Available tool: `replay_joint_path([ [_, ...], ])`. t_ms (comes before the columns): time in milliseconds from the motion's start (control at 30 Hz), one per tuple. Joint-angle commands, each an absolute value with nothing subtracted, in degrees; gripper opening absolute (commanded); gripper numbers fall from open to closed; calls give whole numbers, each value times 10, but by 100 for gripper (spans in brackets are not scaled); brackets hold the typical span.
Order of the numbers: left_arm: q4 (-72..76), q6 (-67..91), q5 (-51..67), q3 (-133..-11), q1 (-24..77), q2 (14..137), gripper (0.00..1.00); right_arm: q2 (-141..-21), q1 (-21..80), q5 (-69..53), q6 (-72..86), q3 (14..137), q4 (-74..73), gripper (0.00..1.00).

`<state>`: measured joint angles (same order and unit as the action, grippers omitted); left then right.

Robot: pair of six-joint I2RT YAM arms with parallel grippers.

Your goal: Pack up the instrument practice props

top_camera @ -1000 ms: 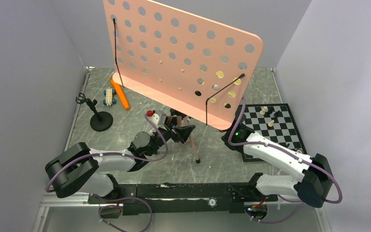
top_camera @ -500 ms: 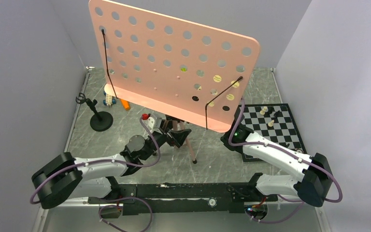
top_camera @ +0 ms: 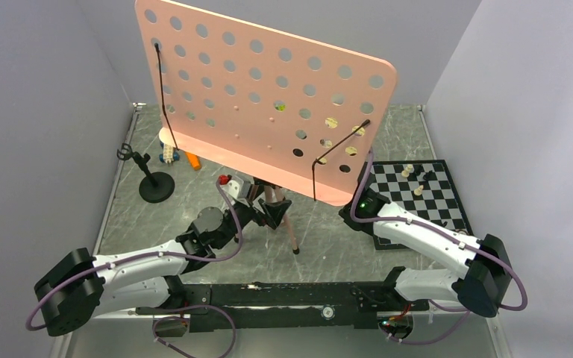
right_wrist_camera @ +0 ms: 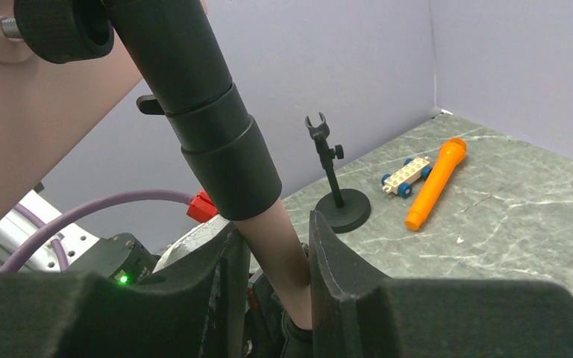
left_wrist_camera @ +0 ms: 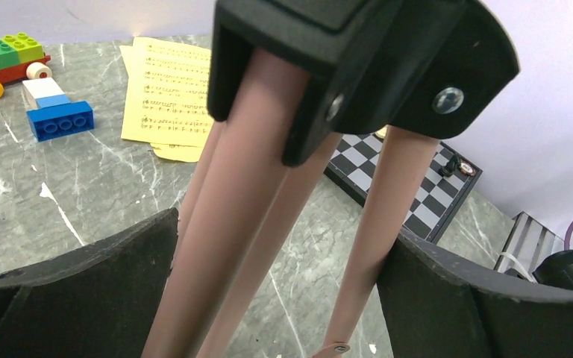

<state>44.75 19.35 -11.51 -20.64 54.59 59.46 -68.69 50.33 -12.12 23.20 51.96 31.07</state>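
The pink music stand [top_camera: 268, 97] stands tilted mid-table, its hole-punched panel hiding much of the floor behind it. My left gripper [left_wrist_camera: 280, 239] is open wide around the stand's tripod legs [left_wrist_camera: 224, 224], which run between the fingers [left_wrist_camera: 74, 298] close to both. My right gripper [right_wrist_camera: 280, 283] is shut on the stand's pink pole [right_wrist_camera: 287, 246], under the panel's middle. The orange microphone [right_wrist_camera: 434, 183] lies at the back left, beside the black mic stand [top_camera: 155, 185]. Yellow sheet-music pages [left_wrist_camera: 171, 93] lie flat behind the legs.
A chessboard [top_camera: 418, 198] with a few pieces lies at the right, close to my right arm [top_camera: 418, 235]. A blue-and-white block [left_wrist_camera: 58, 119] and a toy car [left_wrist_camera: 4, 60] sit near the pages. A small wheeled toy [right_wrist_camera: 406, 175] lies by the microphone. Grey walls close in three sides.
The stand's panel has swung to the left and now covers most of the microphone. My left arm has drawn back a little to the left, and its jaws have widened around the legs.
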Motion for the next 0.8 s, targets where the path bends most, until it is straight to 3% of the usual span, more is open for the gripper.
replay_joint_path([
  [0,424,215,-168,-170,545,572,99,-696,489,-106,318,498,244,0],
  [267,214,236,-232,-229,544,444,99,-696,483,-134,303,515,228,0],
  [533,112,233,-207,-302,544,428,99,-696,481,-139,303,527,221,0],
  [633,87,230,-198,-311,544,422,99,-693,479,-136,299,531,212,0],
  [767,159,233,-178,-262,544,398,99,-694,480,-137,302,532,211,0],
])
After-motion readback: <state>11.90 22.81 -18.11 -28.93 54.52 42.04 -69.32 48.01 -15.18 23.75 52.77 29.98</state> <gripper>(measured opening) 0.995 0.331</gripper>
